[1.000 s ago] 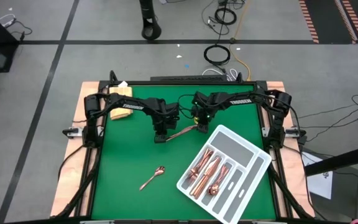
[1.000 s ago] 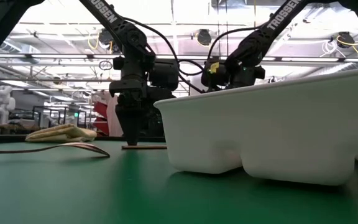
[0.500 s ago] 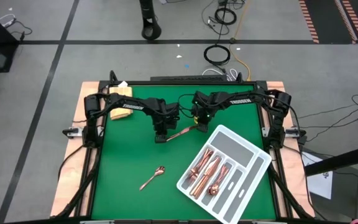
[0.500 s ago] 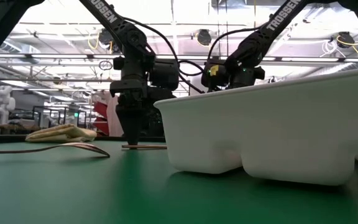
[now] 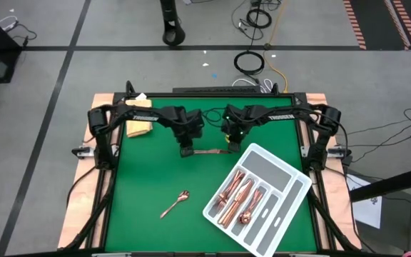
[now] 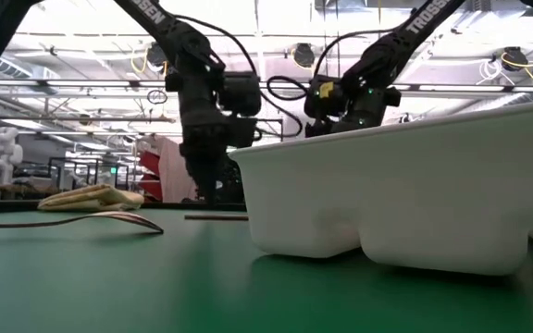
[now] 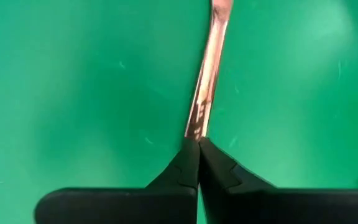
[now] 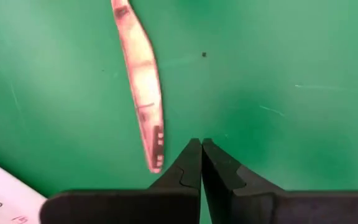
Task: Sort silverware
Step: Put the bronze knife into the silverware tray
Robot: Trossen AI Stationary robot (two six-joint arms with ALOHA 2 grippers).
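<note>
left gripper: shut, empty, above slim rose-gold knife at its left end | right gripper: fingers together, empty, beside the blade tip

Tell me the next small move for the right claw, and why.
Probably reopen the right claw and shift it over the knife: its fingers are shut on nothing, with the blade lying beside them, while the left claw appears to hover empty above the handle end.
</note>
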